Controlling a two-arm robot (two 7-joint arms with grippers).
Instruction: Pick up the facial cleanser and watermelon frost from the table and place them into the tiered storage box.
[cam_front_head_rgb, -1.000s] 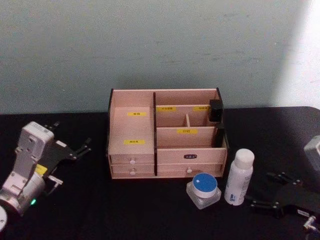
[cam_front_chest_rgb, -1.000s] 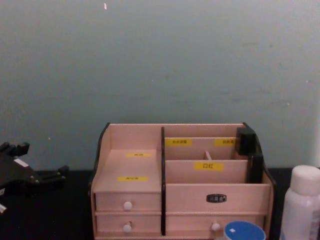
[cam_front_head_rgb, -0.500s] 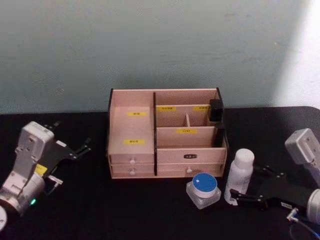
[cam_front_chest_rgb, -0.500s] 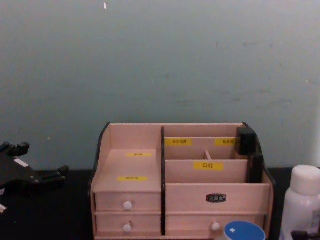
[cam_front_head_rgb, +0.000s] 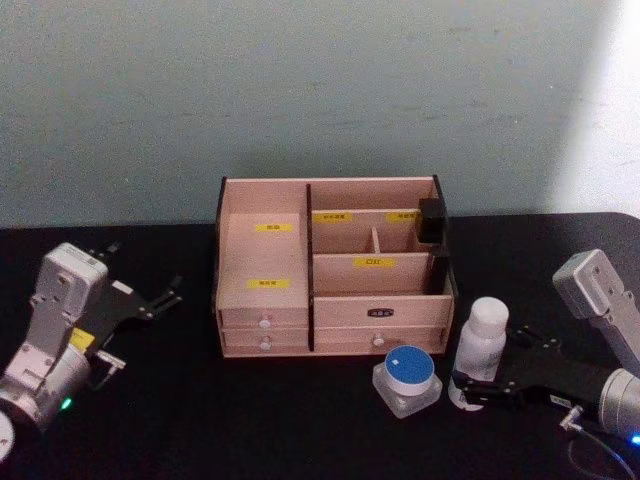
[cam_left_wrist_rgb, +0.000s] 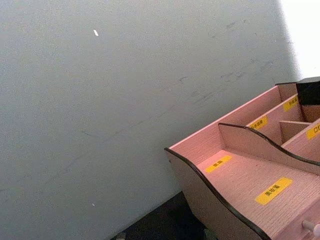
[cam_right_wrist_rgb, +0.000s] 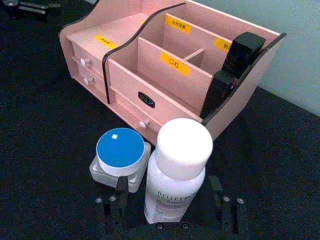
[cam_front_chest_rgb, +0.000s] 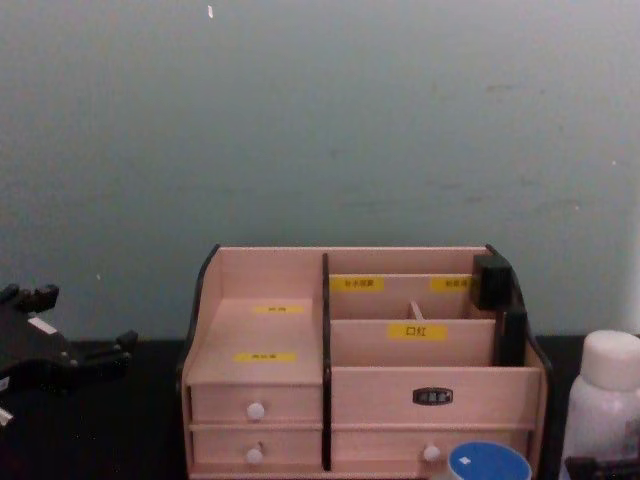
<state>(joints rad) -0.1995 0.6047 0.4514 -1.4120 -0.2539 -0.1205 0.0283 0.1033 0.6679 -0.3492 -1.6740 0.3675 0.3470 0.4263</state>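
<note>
The facial cleanser, a white bottle with a white cap, stands upright on the black table by the front right corner of the tiered storage box. To its left sits the watermelon frost, a clear jar with a blue lid. My right gripper is open, with one finger on each side of the bottle's lower half. The right wrist view shows the bottle between the fingers, with the jar beside it. My left gripper rests open, left of the box.
Two black items stand in the box's right-hand compartments. The box has white-knobbed drawers at its front. A pale wall rises just behind the table. Bare black tabletop lies in front of the box.
My right gripper has slid left across the table to the white bottle and now has a finger on each side of it. The left arm, jar and box have stayed still.
</note>
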